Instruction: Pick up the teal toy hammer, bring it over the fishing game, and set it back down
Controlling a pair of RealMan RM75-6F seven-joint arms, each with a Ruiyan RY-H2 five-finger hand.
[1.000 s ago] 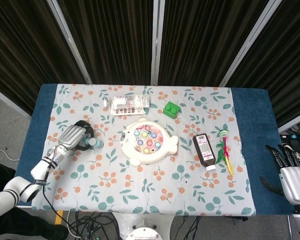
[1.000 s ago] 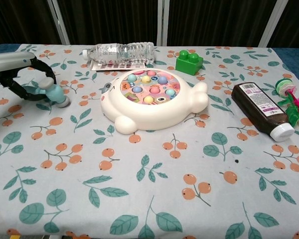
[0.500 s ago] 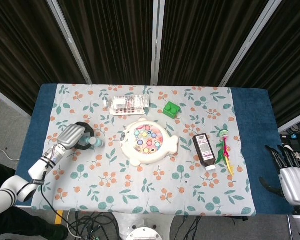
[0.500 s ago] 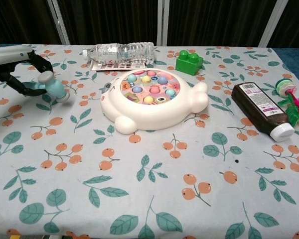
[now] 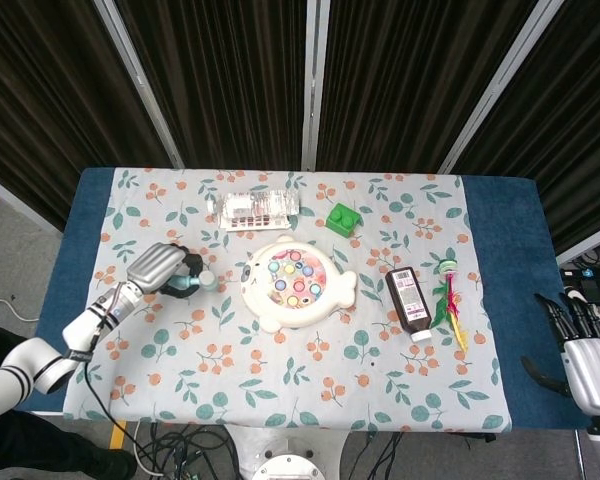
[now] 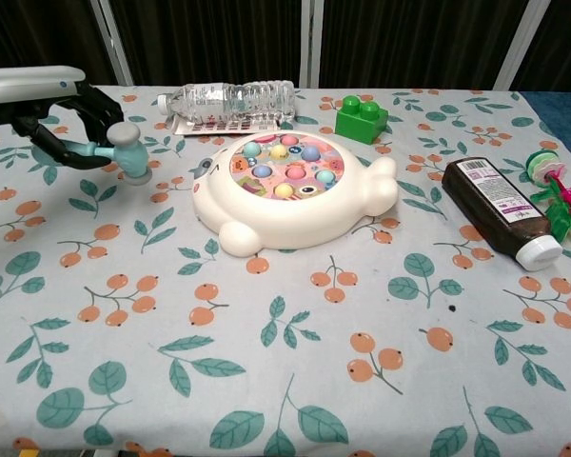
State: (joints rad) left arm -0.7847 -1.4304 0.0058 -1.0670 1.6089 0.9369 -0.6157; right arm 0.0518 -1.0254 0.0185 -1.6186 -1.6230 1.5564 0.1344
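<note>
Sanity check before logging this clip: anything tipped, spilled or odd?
No spill or damage. Water bottle and brown bottle lie on their sides, capped. Left hand holds the teal hammer beside the fishing game.

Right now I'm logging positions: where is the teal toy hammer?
The teal toy hammer is held in the left hand, at the table's left side in both views, just left of the fishing game.

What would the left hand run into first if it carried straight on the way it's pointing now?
Most likely the fishing game. The left hand, holding the teal toy hammer, points right toward the game's near rim, with bare cloth between. Its height is hard to judge, so the hammer might pass over the rim.
</note>
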